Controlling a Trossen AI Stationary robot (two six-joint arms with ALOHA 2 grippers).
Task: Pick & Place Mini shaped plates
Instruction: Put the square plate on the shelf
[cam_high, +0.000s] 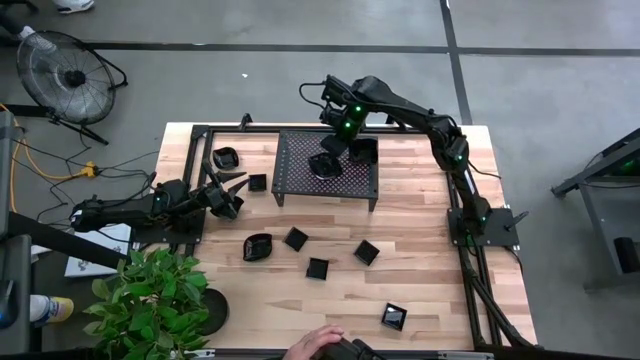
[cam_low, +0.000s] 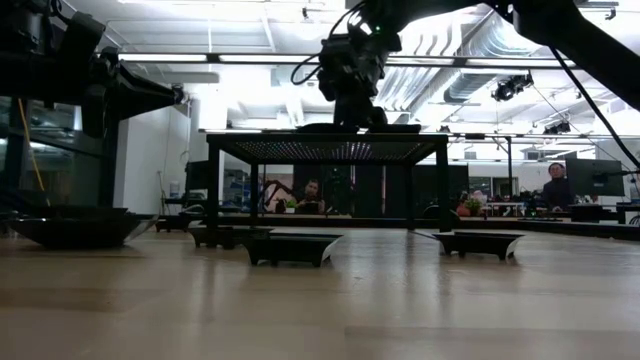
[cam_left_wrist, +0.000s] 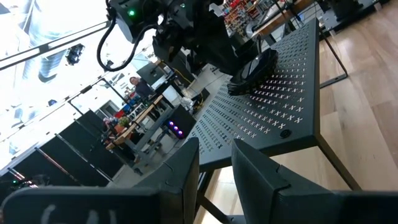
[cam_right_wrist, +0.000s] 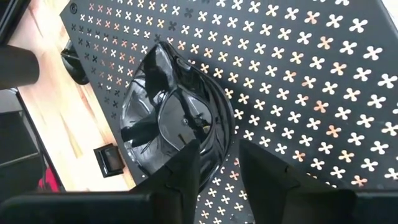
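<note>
From overhead, the left gripper (cam_high: 226, 196) is seen at the table's (cam_high: 420, 290) left edge, fingers parted and holding nothing, with one round plate (cam_high: 226, 157) just beyond it; several small plates (cam_high: 318, 268) lie scattered across the table's middle, one (cam_high: 394, 317) near the front edge; the mesh rack (cam_high: 350, 182) stands at the back, where the right gripper (cam_high: 331, 153) is lowered over a round plate (cam_high: 325, 166). The right wrist view shows that glossy plate (cam_right_wrist: 174, 118) tilted on the rack, its rim taken between the gripper's fingers (cam_right_wrist: 186, 165). A person's hand (cam_high: 315, 344) is seen at the near edge.
</note>
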